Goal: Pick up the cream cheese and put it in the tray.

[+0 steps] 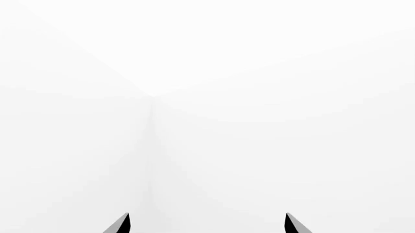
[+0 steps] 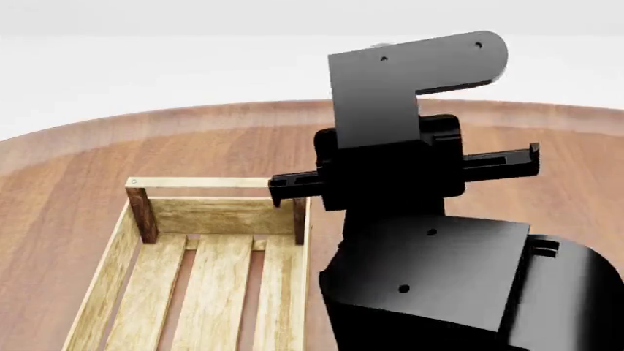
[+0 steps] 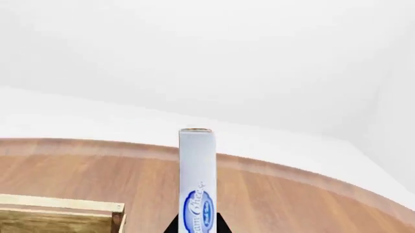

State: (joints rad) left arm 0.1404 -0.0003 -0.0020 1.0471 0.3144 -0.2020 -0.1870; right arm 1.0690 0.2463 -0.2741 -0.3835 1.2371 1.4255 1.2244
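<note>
In my right wrist view the cream cheese (image 3: 197, 179) stands on edge in the lower middle of the frame, pinched between my right gripper (image 3: 197, 229) tips, whose dark points show on both sides of its base. So that gripper is clamped on the box, lifted above the table (image 3: 292, 199). A corner of the tray (image 3: 65, 204) sits in the lower left of that view.

From the head view, my right arm (image 2: 419, 219) fills the centre and right of the frame and hides the box entirely. The tray (image 2: 219, 216) lies lower left, just beside the arm, its slats bare.

The risk, as I judge it: the grip is only on the box's low end, so a quick swing could let it pivot or slip out. Dropping it from this height could bounce it onto the rim or the table beyond.

My left gripper (image 1: 207, 224) faces blank white; its tips stand well apart, holding nothing.
</note>
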